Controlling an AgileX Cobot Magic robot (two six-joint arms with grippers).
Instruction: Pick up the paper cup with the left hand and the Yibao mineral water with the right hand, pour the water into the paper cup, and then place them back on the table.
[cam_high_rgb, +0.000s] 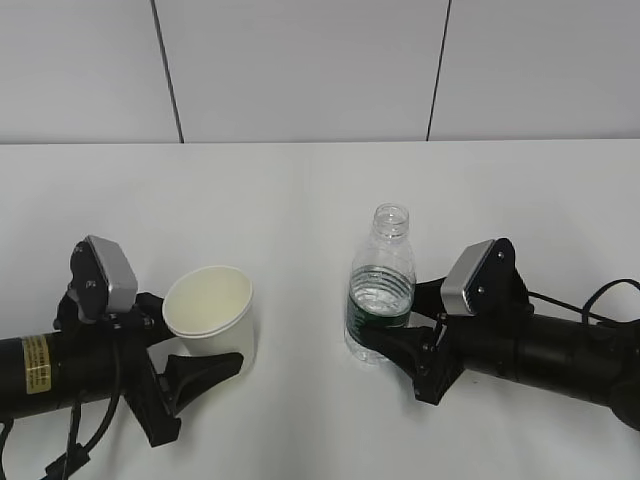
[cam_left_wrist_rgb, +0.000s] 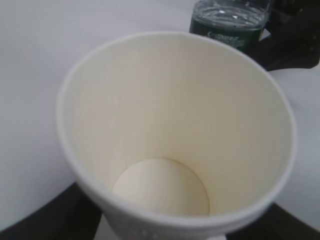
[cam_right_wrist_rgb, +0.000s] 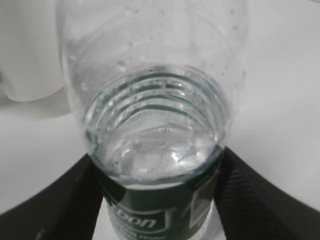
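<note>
Low across the table (cam_high_rgb: 300, 190), both black arms lie nearly flat: the left hand (cam_high_rgb: 200, 365) brackets the cup (cam_high_rgb: 210, 312), the right hand (cam_high_rgb: 392, 338) clasps the ribbed clear bottle (cam_high_rgb: 380, 290). Left wrist – smooth cream interior, dry, rolled rim, fingers (cam_left_wrist_rgb: 55, 220) flanking it. Right wrist – dimpled plastic, green label, fingers (cam_right_wrist_rgb: 55, 200) pressed either side.

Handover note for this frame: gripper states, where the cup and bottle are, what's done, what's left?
Left hand: fingers around the paper cup; firm closure unclear.
Right hand: fingers flank the Yibao mineral water at its label; closure unclear too.
Cup empty, tilted slightly; bottle upright, capless, part full, apparently still on the table.
Done: both approached.
Left: lift, pour, set back.
</note>
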